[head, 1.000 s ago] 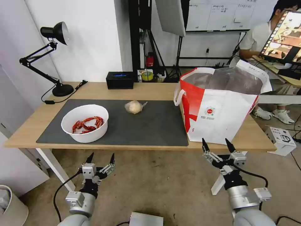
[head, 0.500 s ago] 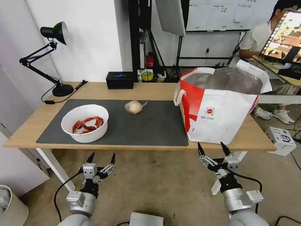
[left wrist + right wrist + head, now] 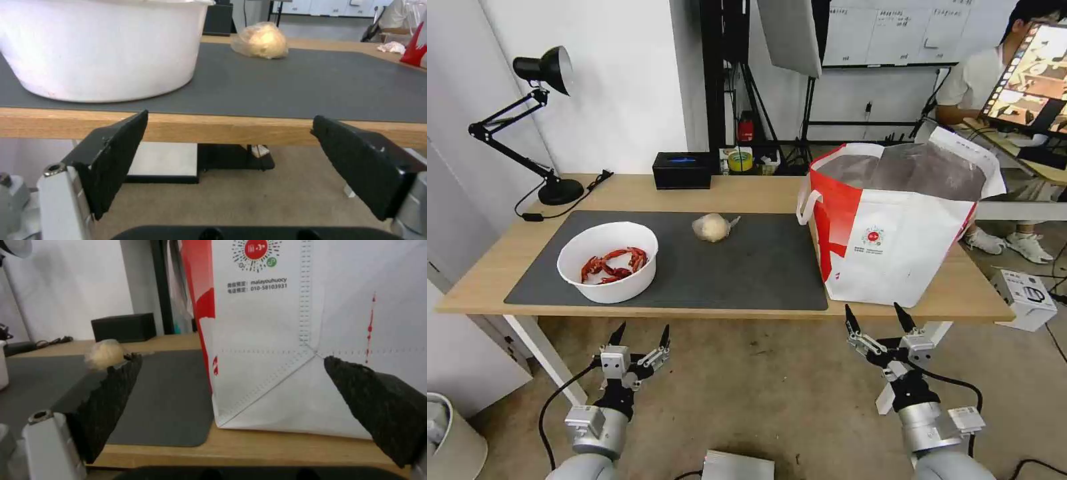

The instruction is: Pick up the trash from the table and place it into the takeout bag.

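Note:
A white bowl [image 3: 607,261] [image 3: 102,50] of red crayfish shells stands on the left of the dark mat [image 3: 747,267] on the table [image 3: 747,190]. A pale plastic-wrapped lump [image 3: 712,227] [image 3: 260,40] [image 3: 104,355] lies mid-mat. The white-and-red takeout bag [image 3: 894,227] [image 3: 285,323] stands open at the table's right end. My left gripper [image 3: 642,330] [image 3: 229,118] hangs open below the front edge, under the bowl. Below the edge in front of the bag, my right gripper [image 3: 872,312] [image 3: 231,358] is open too. Both hold nothing. A small crumpled white shape [image 3: 391,47] lies beside the bag's red corner; tissue or handle, I cannot tell.
A black tissue box [image 3: 682,170] [image 3: 122,327] sits at the table's back edge. A black desk lamp [image 3: 540,120] with its cable stands at the back left corner. A white box [image 3: 1027,293] lies on the floor at the right.
My right gripper has dropped lower and drifted a little left, away from the table's front edge. The left gripper has not moved. Nothing on the table has moved.

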Robot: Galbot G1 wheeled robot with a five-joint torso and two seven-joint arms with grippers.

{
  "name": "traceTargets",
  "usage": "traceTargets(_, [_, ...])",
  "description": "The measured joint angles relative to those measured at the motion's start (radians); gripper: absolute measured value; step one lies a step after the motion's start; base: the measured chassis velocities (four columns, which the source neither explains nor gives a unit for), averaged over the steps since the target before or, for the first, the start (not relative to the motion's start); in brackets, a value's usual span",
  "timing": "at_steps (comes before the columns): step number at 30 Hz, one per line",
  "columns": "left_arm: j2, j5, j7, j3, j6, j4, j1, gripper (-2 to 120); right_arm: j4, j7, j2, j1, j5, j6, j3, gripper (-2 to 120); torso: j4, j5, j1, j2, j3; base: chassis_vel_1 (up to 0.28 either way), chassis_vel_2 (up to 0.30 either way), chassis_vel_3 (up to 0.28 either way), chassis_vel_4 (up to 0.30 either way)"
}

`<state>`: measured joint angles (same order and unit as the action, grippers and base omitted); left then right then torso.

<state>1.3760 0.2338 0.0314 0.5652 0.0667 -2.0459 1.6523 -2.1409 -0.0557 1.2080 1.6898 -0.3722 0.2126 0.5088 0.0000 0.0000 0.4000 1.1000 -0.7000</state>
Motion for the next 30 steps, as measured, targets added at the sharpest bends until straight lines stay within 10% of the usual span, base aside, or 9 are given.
traceTargets(30, [0.029,-0.006,0.016,0.028,0.014,-0.016,0.038,100,-0.045,0.005,-0.075,-0.119,-0.025,-0.006,-0.158,100,-0.0001,0.0,0.0,0.0,0.0,0.0,0.0,0.0,0.0])
